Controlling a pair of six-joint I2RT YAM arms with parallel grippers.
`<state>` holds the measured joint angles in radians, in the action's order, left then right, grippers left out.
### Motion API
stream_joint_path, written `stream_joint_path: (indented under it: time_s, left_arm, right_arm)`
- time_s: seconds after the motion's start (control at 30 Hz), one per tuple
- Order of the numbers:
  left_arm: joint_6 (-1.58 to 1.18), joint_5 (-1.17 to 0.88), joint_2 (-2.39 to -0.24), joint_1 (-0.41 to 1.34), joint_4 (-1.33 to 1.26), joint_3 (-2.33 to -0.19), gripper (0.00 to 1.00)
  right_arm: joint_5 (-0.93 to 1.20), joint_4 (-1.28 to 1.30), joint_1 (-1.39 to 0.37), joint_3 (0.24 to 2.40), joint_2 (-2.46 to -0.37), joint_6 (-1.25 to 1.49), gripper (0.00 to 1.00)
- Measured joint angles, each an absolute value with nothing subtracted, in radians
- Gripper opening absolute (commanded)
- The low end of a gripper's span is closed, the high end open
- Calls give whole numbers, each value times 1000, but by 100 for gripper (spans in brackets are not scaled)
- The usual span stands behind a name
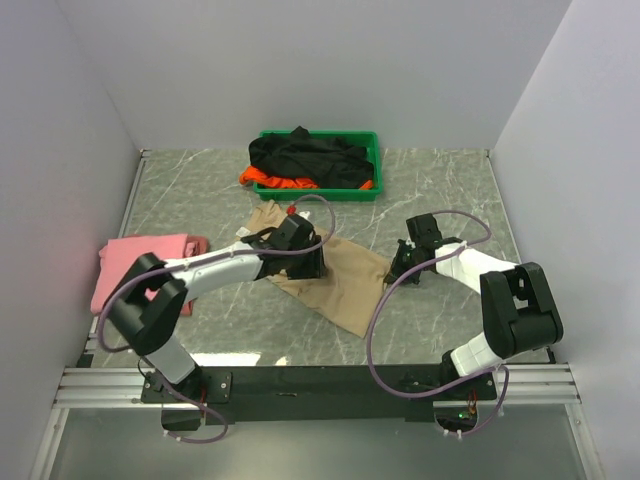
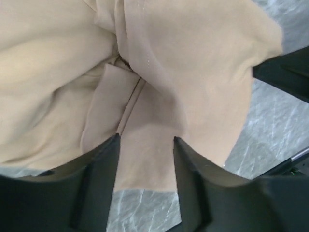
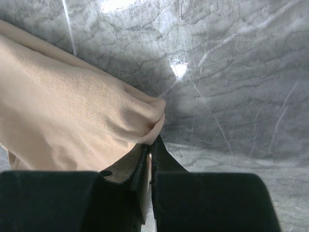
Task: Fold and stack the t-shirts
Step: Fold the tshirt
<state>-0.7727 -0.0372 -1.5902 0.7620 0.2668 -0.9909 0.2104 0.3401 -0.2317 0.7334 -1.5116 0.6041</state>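
- The grey marbled table (image 1: 440,190) is boxed in by plain white walls (image 1: 320,70) on three sides.
- The beige t-shirt (image 1: 345,285) lies crumpled mid-table. The left gripper (image 2: 146,137) is half open over it, and the right gripper (image 3: 150,145) is pinched tight on its edge.
- The pink t-shirt (image 1: 135,260), seemingly folded, rests at the left.
- The black t-shirt (image 1: 305,160) and orange t-shirt (image 1: 265,180) lie heaped in the green tray (image 1: 375,160) at the far side.

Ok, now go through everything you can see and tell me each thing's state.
beige t-shirt: unfolded, rumpled on the table
pink t-shirt: folded, at the table's left side
green tray: upright, holding two shirts
black t-shirt: crumpled in the green tray
orange t-shirt: crumpled under the black one, spilling over the tray's rim
left gripper: open over the beige t-shirt
right gripper: shut on the beige t-shirt's edge
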Motion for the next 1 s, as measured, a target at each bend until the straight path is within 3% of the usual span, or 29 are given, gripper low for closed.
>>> stream_joint_path:
  time_s: [0.13, 0.6, 0.7, 0.9, 1.0]
  left_arm:
    - [-765, -55, -1677, 764, 265, -1016, 45]
    - [-736, -105, -1752, 769, 269, -1034, 45]
    - [-736, -105, -1753, 788, 270, -1034, 39]
    - [-735, -82, -1782, 809, 290, -1053, 1]
    - [-735, -59, -1786, 809, 317, -1068, 1]
  right_arm:
    - [211, 340, -231, 733, -1512, 604, 5]
    - [212, 340, -230, 733, -1512, 599, 3]
    - [213, 339, -228, 733, -1512, 596, 2]
    - [215, 338, -224, 733, -1512, 592, 3]
    - [218, 337, -223, 733, -1512, 590, 2]
